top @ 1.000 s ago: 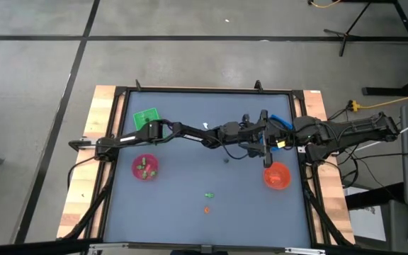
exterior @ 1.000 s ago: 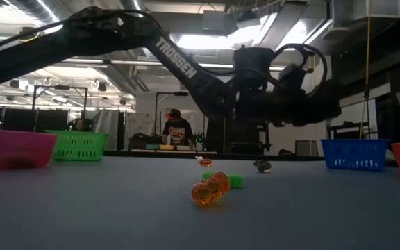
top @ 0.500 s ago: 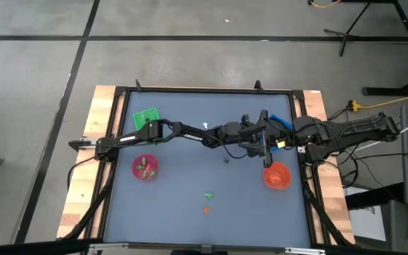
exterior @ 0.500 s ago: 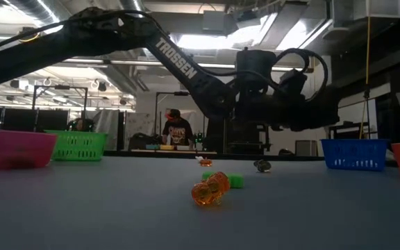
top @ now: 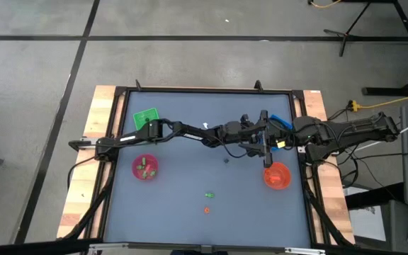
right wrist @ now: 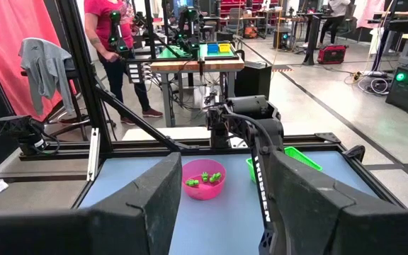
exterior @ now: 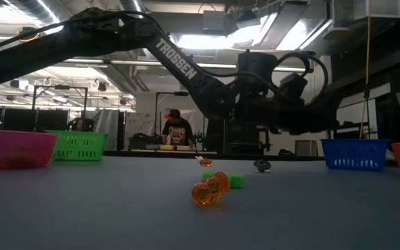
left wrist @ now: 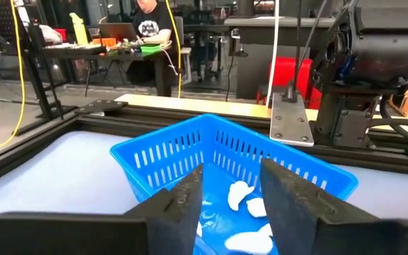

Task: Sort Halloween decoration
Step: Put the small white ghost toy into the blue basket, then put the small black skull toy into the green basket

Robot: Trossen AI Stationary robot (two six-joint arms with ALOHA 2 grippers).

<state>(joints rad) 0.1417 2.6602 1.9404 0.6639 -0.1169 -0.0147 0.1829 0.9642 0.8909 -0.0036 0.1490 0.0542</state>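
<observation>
The grey-blue counter [top: 176, 191], framed in black with wooden edges, carried four containers: a green tray [top: 146, 117] at its far left, a pink bowl [top: 145, 167] nearer on the left, a blue tray [top: 280, 123] at its far right and an orange bowl [top: 277, 176] nearer on the right. Loose on it lay a green figure [top: 209, 194], an orange figure [top: 207, 210] just beside it, and a dark figure [top: 226, 159] farther in.

**Left arm reaching toward table's right side**

Left arm is stretching across from the left edge, left gripper [top: 264, 137] hanging with fingers [left wrist: 190, 202] parted and nothing between them. Right arm is sitting folded by the right edge, right gripper [right wrist: 222, 205] fingers apart, also gripping nothing.
</observation>
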